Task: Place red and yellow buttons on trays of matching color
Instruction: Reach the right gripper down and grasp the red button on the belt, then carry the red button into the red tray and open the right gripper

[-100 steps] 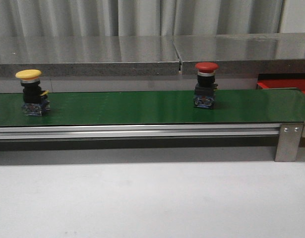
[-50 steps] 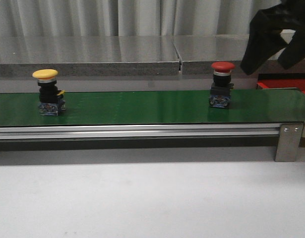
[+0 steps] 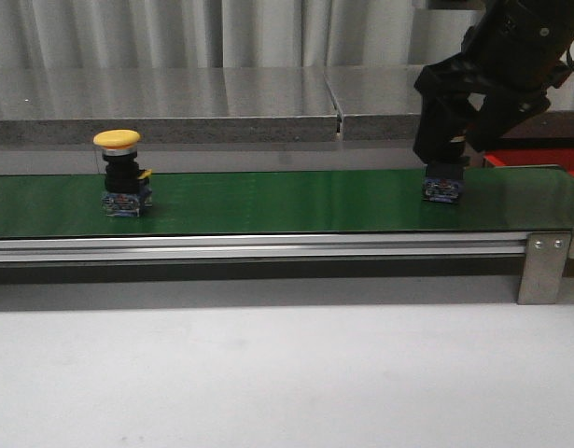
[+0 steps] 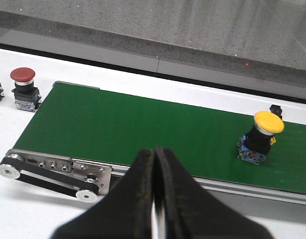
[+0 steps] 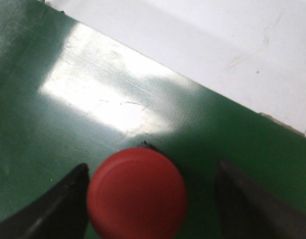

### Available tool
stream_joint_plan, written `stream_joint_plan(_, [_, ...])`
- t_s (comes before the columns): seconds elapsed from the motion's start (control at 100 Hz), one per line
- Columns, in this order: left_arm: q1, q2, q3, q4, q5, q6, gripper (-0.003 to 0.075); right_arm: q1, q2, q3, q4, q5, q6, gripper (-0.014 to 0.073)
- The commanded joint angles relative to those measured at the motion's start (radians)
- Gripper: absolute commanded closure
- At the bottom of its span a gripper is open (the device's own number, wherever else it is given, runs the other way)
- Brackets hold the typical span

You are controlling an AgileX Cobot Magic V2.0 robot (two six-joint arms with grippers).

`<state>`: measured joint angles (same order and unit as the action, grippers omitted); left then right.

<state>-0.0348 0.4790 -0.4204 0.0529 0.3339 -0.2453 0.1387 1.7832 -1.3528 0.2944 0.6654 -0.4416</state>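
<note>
Two push buttons stand on the green belt [image 3: 268,201], which serves as the landmark. Nearest the camera, in front of the belt, lies bare white tabletop [image 3: 287,373], then the belt's aluminium side rail [image 3: 259,247]. On the belt toward its left end stands the yellow button [image 3: 124,174], upright and untouched. Toward the belt's right end stands the red button [image 5: 137,199]; the right gripper [image 3: 452,140] is lowered over it with its fingers spread wide, one on each side of the red cap and not touching it. The cap sits closer to one finger [image 5: 63,199] than to the other, so an uneven close could push or tip the button on the belt. A late close risks a poor grip, since the button may be carried off-centre by the belt. Beyond the belt's right end, a corner of the red tray [image 3: 539,161] shows behind the arm. The left gripper [image 4: 153,191] is off the belt's near edge with its fingers pressed together, holding nothing. A spare red button [image 4: 24,88] stands off the belt's end.
</note>
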Motion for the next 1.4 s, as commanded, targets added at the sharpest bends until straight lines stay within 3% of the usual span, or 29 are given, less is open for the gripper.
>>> stream_joint_plan(0.0, [-0.009,0.003,-0.029,-0.005,-0.085,0.000,0.0739,-0.001,-0.044,-0.036,-0.006,-0.024,-0.014,0.0262])
stream_joint_plan(0.1, [-0.009,0.003,-0.029,-0.005,-0.085,0.000,0.0739,-0.001,-0.050,-0.050,-0.009,-0.013,-0.014,0.0479])
stream_joint_plan(0.19, [-0.009,0.003,-0.029,-0.005,-0.085,0.000,0.0739,-0.003,-0.050,-0.091,-0.023,0.014,-0.014,0.0565])
stream_joint_plan(0.47, [-0.009,0.003,-0.029,-0.005,-0.085,0.000,0.0739,-0.105,-0.042,-0.245,-0.106,0.071,-0.013,0.0568])
stream_joint_plan(0.86, [-0.009,0.003,-0.029,-0.005,-0.085,0.000,0.0739,-0.329,0.092,-0.353,-0.116,-0.015,-0.013,0.0568])
stream_joint_plan(1.39, [-0.009,0.003,-0.029,-0.005,-0.085,0.000,0.0739,-0.353,0.359,-0.577,-0.116,-0.029,-0.013,0.0568])
